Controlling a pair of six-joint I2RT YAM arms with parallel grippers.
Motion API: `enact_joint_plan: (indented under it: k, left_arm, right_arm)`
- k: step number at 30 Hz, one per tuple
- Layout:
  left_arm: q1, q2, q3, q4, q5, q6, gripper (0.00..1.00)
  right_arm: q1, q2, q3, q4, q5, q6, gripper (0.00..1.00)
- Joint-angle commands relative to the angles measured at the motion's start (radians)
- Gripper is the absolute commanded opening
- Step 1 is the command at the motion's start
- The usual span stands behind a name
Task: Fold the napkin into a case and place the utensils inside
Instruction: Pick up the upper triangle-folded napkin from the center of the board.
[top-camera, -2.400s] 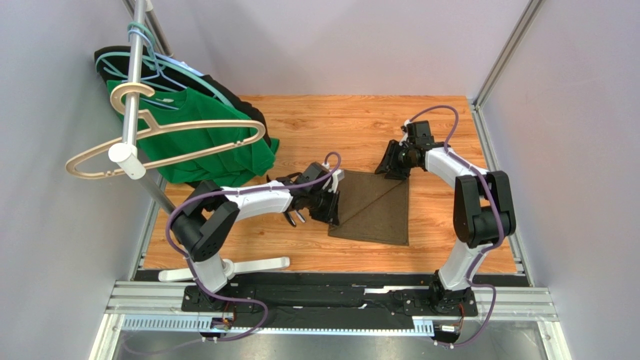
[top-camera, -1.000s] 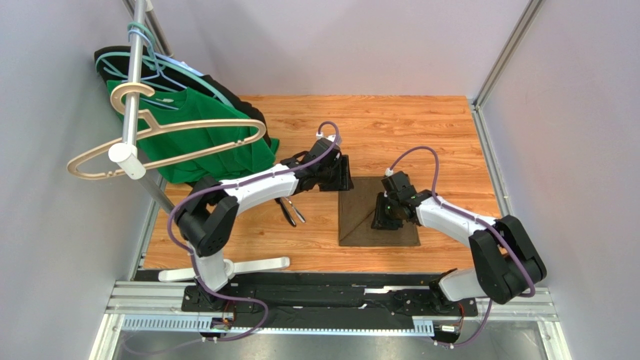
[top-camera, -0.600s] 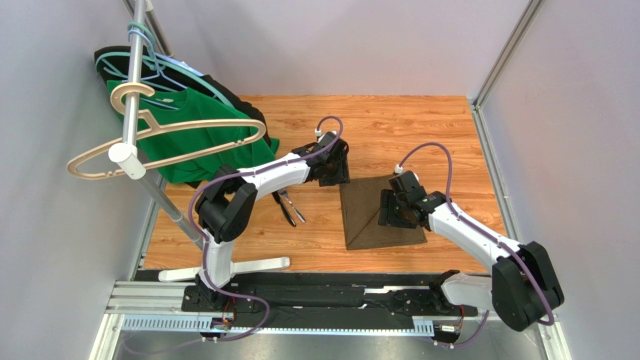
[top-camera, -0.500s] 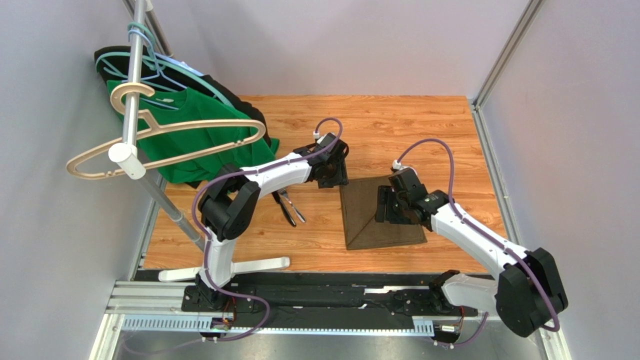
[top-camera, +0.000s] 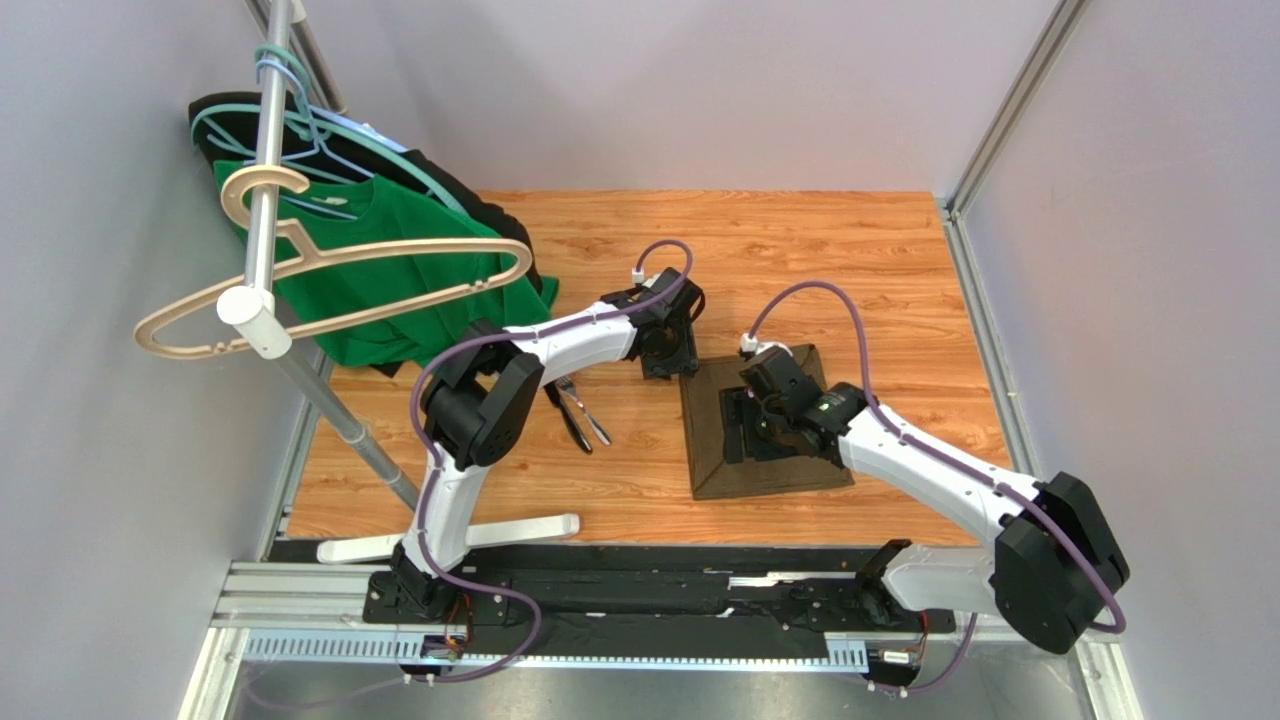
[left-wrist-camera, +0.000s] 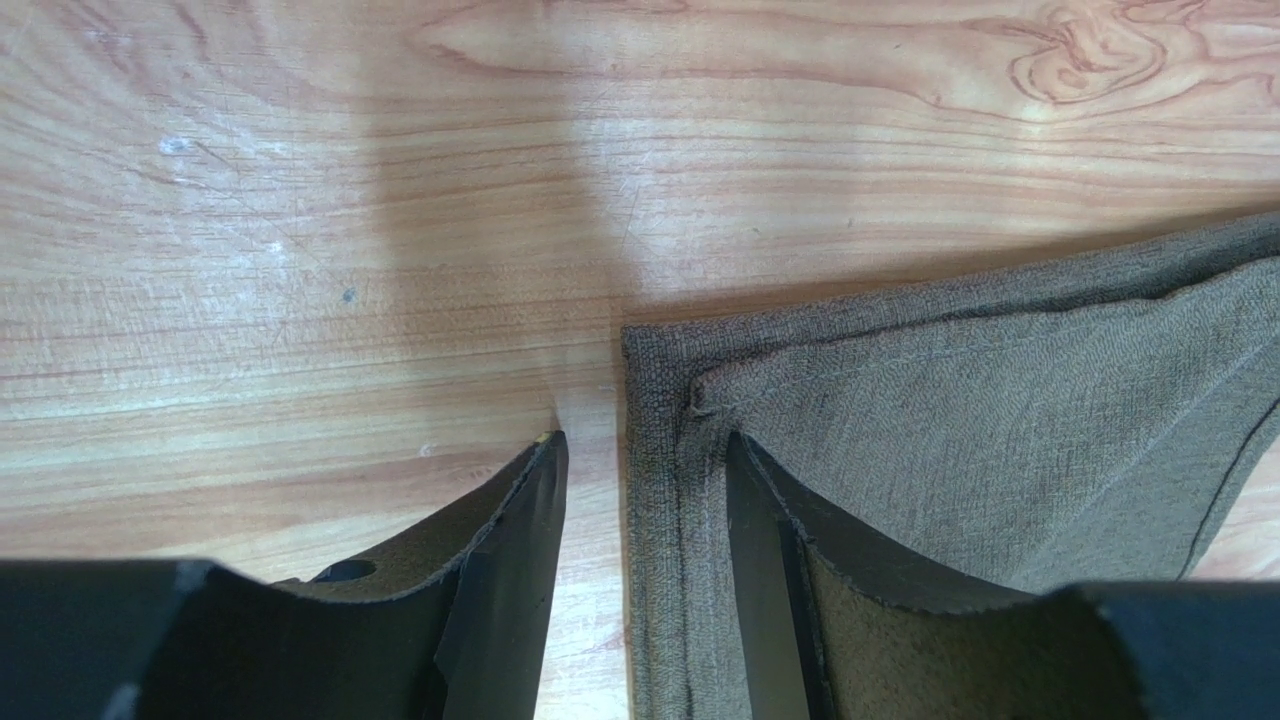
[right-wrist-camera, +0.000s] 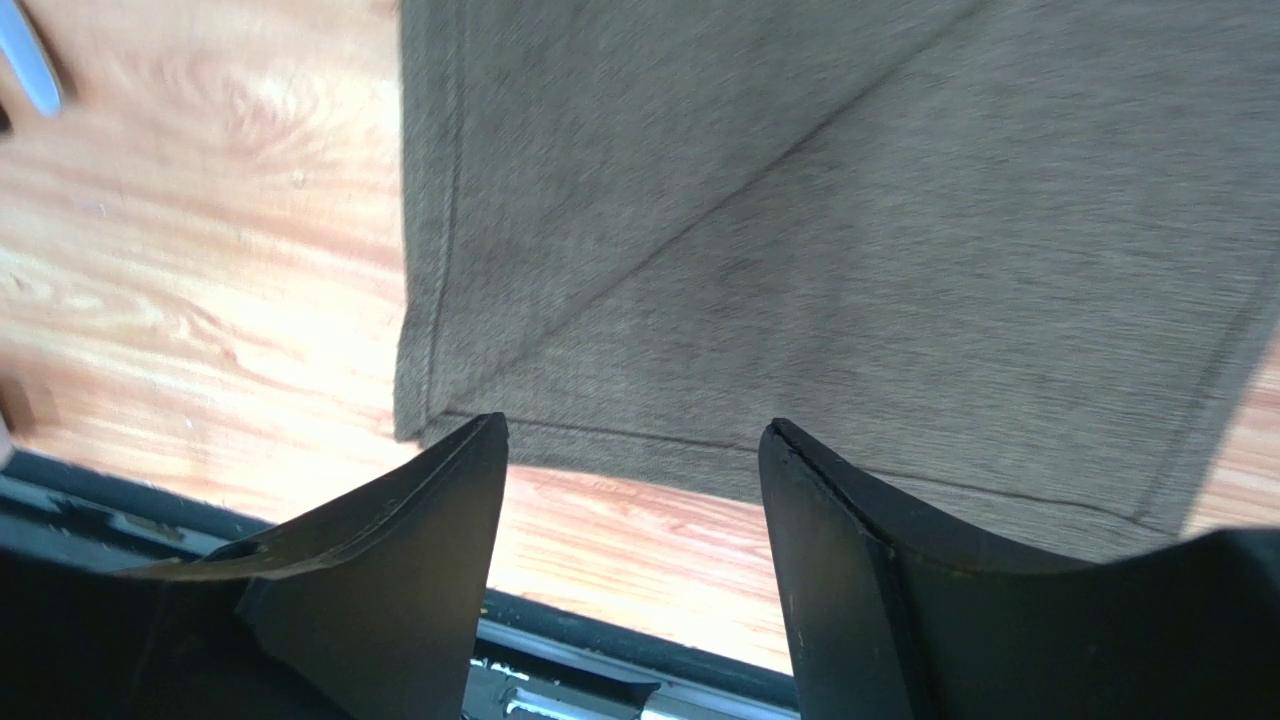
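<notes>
The olive-brown napkin (top-camera: 774, 468) lies flat on the wooden table, with a diagonal fold line across it. My left gripper (top-camera: 666, 360) is low at its far left corner. In the left wrist view the left gripper (left-wrist-camera: 643, 443) is open, and the hemmed edge of the napkin (left-wrist-camera: 962, 405) runs between the jaws, one finger on wood, the other on cloth. My right gripper (top-camera: 744, 428) hovers over the napkin's middle. The right gripper (right-wrist-camera: 631, 425) is open and empty above the near edge of the napkin (right-wrist-camera: 842, 255). The utensils (top-camera: 579, 416) lie left of the napkin, touched by neither gripper.
A garment rack pole (top-camera: 271, 165) with hangers (top-camera: 331, 278) and a green shirt (top-camera: 406, 285) stands at the left, its white base (top-camera: 481, 533) near the front. A black and metal rail (top-camera: 661, 593) runs along the near edge. Grey walls close in both sides.
The right gripper opened and moved across the napkin, towards its near edge. The napkin turned a little. The left gripper stayed at the far left corner, its jaws opening wider.
</notes>
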Motion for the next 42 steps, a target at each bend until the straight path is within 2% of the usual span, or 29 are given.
enact_joint_plan:
  k: [1,6,7,11,17,25,30,42]
  left_arm:
    - [0.004,0.028,0.028,0.024,0.001,0.025,0.51]
    - [0.004,0.024,-0.01,0.081,0.021,0.036,0.48]
    - [0.004,0.019,-0.03,0.095,0.021,0.041,0.44]
    - [0.007,0.007,-0.053,0.128,0.029,0.051,0.41]
    - [0.017,0.008,-0.082,0.174,0.066,0.045,0.36]
    - [0.02,-0.001,-0.097,0.204,0.101,0.047,0.32]
    - [0.02,-0.004,-0.114,0.217,0.109,0.045,0.3]
    - [0.035,-0.005,-0.114,0.216,0.122,0.067,0.28]
  right_arm:
    - [0.074,0.042,0.026,0.052,0.019,0.013,0.68]
    - [0.167,0.132,0.088,0.057,0.073,0.023,0.68]
    - [0.181,0.146,0.102,0.053,0.086,0.023,0.67]
    - [0.266,0.201,0.145,0.046,0.149,0.02,0.56]
    - [0.355,0.277,0.188,0.048,0.195,0.011,0.52]
    - [0.373,0.344,0.186,0.1,0.237,-0.056,0.49]
    - [0.391,0.367,0.194,0.112,0.245,-0.107,0.41]
    - [0.41,0.396,0.126,0.14,0.223,-0.121,0.44]
